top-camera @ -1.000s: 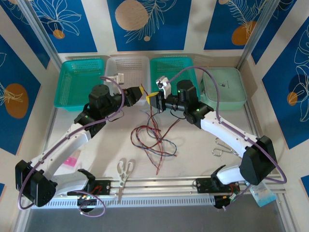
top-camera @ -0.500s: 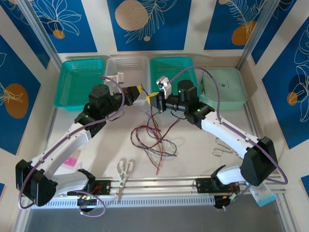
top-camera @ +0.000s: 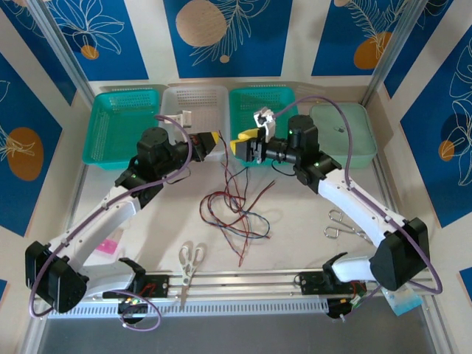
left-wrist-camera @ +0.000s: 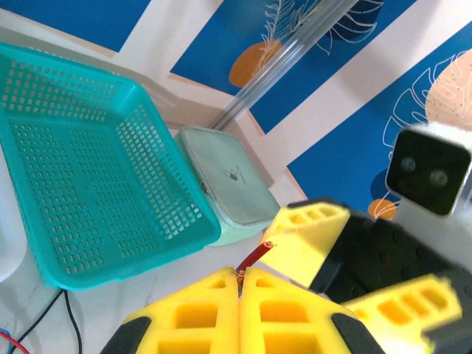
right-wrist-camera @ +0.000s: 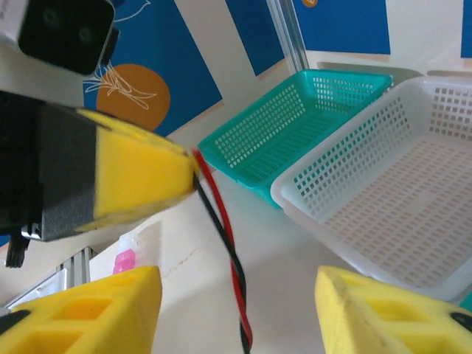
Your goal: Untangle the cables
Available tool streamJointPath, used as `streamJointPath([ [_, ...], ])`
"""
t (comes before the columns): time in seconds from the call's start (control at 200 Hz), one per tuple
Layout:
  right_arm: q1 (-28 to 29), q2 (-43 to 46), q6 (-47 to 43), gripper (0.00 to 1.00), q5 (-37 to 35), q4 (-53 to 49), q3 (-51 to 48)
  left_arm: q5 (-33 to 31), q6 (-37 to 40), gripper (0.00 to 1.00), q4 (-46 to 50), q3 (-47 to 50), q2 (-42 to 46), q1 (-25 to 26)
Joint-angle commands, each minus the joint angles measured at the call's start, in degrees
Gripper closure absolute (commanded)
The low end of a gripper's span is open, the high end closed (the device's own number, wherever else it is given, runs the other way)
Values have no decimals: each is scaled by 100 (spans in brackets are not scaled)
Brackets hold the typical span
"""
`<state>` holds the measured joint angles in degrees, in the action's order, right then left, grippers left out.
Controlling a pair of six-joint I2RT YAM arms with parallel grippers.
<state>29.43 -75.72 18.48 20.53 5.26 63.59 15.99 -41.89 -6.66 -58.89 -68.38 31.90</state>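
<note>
White tabletop (top-camera: 295,221), blue-leaf walls: my left pincer (left-wrist-camera: 240,284) pinches shut on a red cable (left-wrist-camera: 255,255) at twelve o'clock of the tangle (top-camera: 232,214); my right pincer (top-camera: 247,146) gapes empty and should regrip lower.

Occlusions around the pinched strand.
The left claw (left-wrist-camera: 240,274) hides all but a red tip of the cables (left-wrist-camera: 256,254) between its pads; in my right wrist view the red-black pair and the fingers of the right claw (right-wrist-camera: 236,287) run off the bottom edge; overhead, I cannot sort the tangle's crossings.
</note>
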Motion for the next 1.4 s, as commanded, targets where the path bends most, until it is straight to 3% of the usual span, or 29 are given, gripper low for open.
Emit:
streamJointPath([
  [0.0,-33,-216,452,49,611,-13,460,264,67,100,-146,-217,-47,36],
  [0.265,61,-735,604,59,1123,114,941,283,27,100,-58,-209,-37,44],
  [0.59,116,-991,596,72,1031,106,1061,403,11,100,-2,-227,-77,42],
  [0.845,76,-1050,629,100,1031,137,1034,419,32,100,24,-223,-89,40],
  [1.036,10,-950,580,100,762,124,942,370,82,100,88,-241,-68,36],
  [1.396,-68,-436,484,100,-730,146,478,212,169,100,297,-188,67,34],
])
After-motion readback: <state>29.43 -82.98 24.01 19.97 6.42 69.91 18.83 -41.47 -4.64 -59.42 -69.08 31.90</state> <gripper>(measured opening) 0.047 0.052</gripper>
